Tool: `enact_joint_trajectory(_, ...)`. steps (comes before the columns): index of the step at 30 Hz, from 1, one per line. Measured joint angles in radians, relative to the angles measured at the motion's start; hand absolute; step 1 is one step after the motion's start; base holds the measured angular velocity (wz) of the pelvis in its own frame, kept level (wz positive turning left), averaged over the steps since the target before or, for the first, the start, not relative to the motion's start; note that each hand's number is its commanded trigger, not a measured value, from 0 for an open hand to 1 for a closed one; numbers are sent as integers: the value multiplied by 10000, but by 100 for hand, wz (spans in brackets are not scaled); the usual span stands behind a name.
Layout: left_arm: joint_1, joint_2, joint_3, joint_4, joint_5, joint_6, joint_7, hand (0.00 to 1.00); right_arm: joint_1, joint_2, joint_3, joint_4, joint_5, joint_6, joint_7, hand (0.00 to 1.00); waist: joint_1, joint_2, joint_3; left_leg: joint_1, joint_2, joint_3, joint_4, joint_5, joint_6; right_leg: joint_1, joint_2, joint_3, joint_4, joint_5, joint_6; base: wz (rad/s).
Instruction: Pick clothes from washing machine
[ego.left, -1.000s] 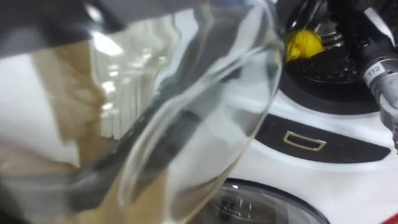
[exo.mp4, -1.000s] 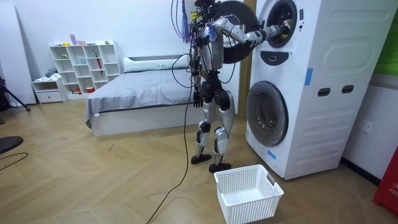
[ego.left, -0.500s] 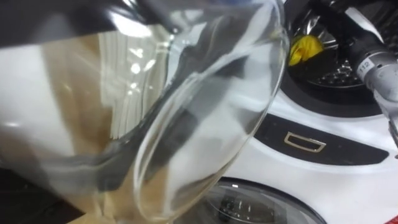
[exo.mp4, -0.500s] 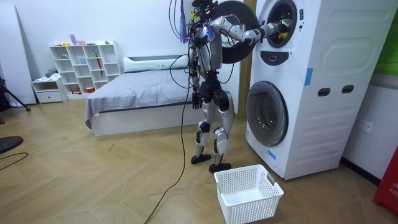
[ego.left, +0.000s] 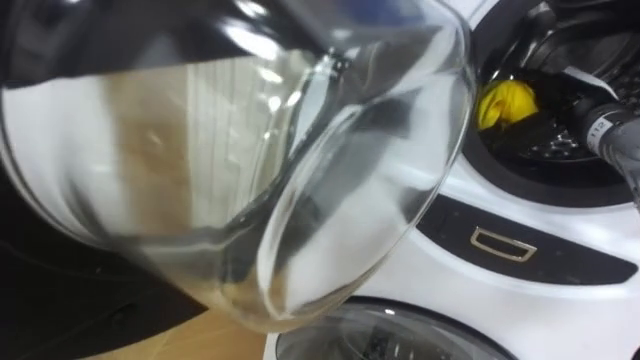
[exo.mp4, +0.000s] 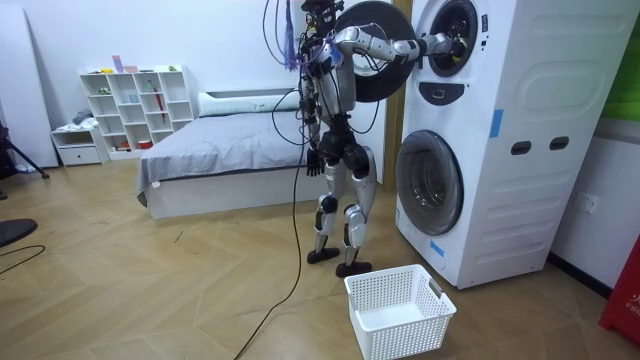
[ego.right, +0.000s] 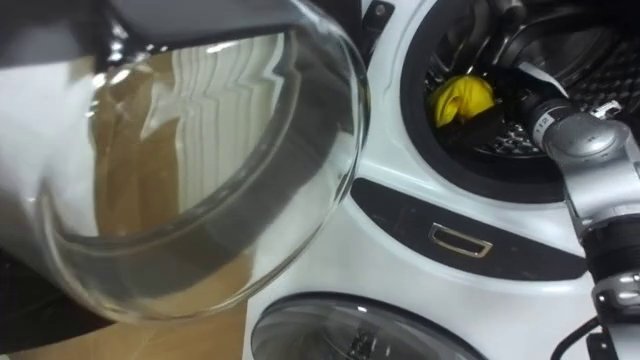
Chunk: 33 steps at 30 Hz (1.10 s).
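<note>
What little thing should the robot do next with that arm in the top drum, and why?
Probably ease the right robot hand a touch closer onto the yellow cloth and close on it. The cloth lies in the upper drum, the glass door is open, and the hand is right beside it; a grip isn't visible.

The wall (exo.mp4: 150, 35) is white and the floor (exo.mp4: 150, 290) is light wood in a zigzag pattern. A bed (exo.mp4: 215, 160) with grey cover stands at the wall, beside a white open shelf (exo.mp4: 135, 110).
</note>
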Motion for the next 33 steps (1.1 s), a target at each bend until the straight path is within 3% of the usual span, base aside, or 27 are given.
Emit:
enact_joint_trajectory(1, -2, 0, 27, 0, -3, 9, -44, 0, 0, 0, -32, -1, 0, 29, 72, 38, -7, 0, 0, -1, -3, 1, -1, 0, 0, 11, -1, -2, -31, 0, 0, 0)
enact_joint_trajectory(2, -3, -4, 27, 3, -2, 15, -70, 0, 10, 0, -134, 72, 1, 37, 199, 57, -10, 3, 2, 21, -2, 1, -1, 1, 1, 65, -1, -7, -93, 2, -4, 0)
enact_joint_trajectory(3, -16, -6, 32, 4, -16, 13, -71, 0, 13, 0, -274, 186, 3, 38, 308, 100, -20, 4, 3, 42, 4, -23, 1, 2, 1, 94, 2, -29, -89, 2, -4, 4)
enact_joint_trajectory(14, -260, -15, 23, 103, -272, -148, 158, 0, 20, -3, -876, 398, 112, 41, 642, 100, -118, 32, 43, 50, 5, -101, -60, 0, 7, 100, 25, -29, -119, 2, -3, 1)
enact_joint_trajectory(18, -240, -13, 22, 112, -426, -204, 168, 0, 19, -50, -965, 390, 211, -243, 634, 100, -126, 61, 144, 46, 5, -97, -64, 0, 7, 95, 31, -11, -121, 2, -3, 0)
enact_joint_trajectory(21, -223, -10, 14, 156, -440, -204, 177, 0, 20, -76, -972, 377, 280, -277, 671, 100, -115, 78, 166, 49, 28, -84, -86, 0, 5, 82, 39, -35, -118, 2, -3, 0)
enact_joint_trajectory(28, -268, 2, 15, 175, -434, -299, 172, 0, 18, -68, -931, 15, 602, -366, 612, 100, -70, 35, 136, -6, 67, 184, -138, 3, -4, -99, 119, 273, -93, 5, -8, -11)
enact_joint_trajectory(33, -357, 16, -79, 300, -848, -671, 230, 0, 401, -66, -468, -1469, 1185, -28, 189, 100, -141, 9, 105, -2, 118, 431, -148, 12, -18, -245, 174, 422, -62, 15, -25, -14)
